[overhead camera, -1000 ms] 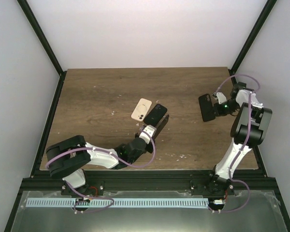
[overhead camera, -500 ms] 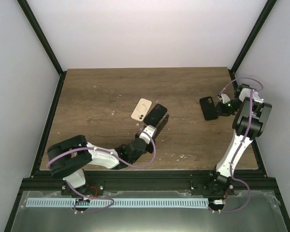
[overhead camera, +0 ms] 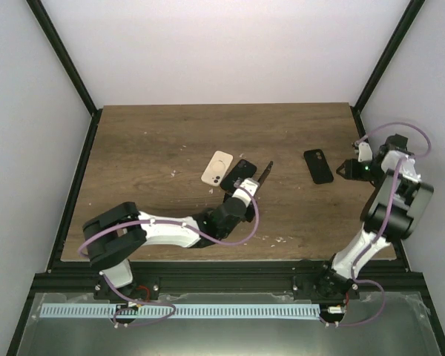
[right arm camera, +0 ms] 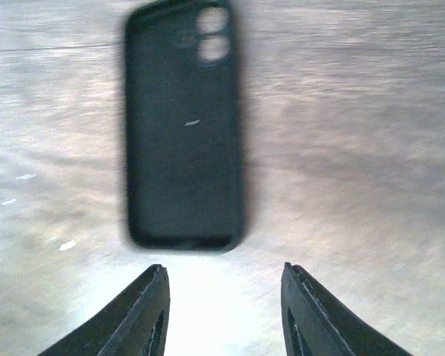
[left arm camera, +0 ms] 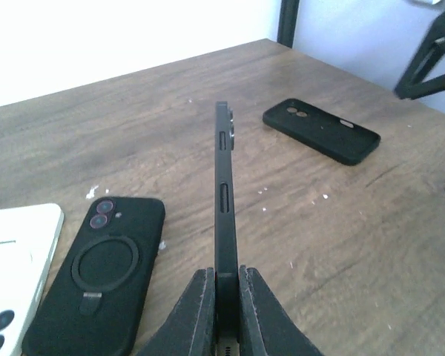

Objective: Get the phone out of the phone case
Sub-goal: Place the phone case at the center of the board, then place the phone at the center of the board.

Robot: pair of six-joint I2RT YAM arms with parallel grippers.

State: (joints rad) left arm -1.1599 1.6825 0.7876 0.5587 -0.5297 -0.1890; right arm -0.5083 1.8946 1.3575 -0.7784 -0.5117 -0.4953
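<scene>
One phone [left arm camera: 222, 170] sits edge-up, clamped in your left gripper [left arm camera: 222, 278] jaws. Right gripper [right arm camera: 224, 271] jaws gape, clear of the phone case [right arm camera: 184, 126].

— What lies ahead of the right gripper [right arm camera: 222, 273]?
— A black phone case [right arm camera: 184, 126], flat on the wooden table [right arm camera: 356, 148], blurred, with its camera holes at the far end.
— And the fingers?
— Spread apart, just short of it, with nothing between them.
</scene>
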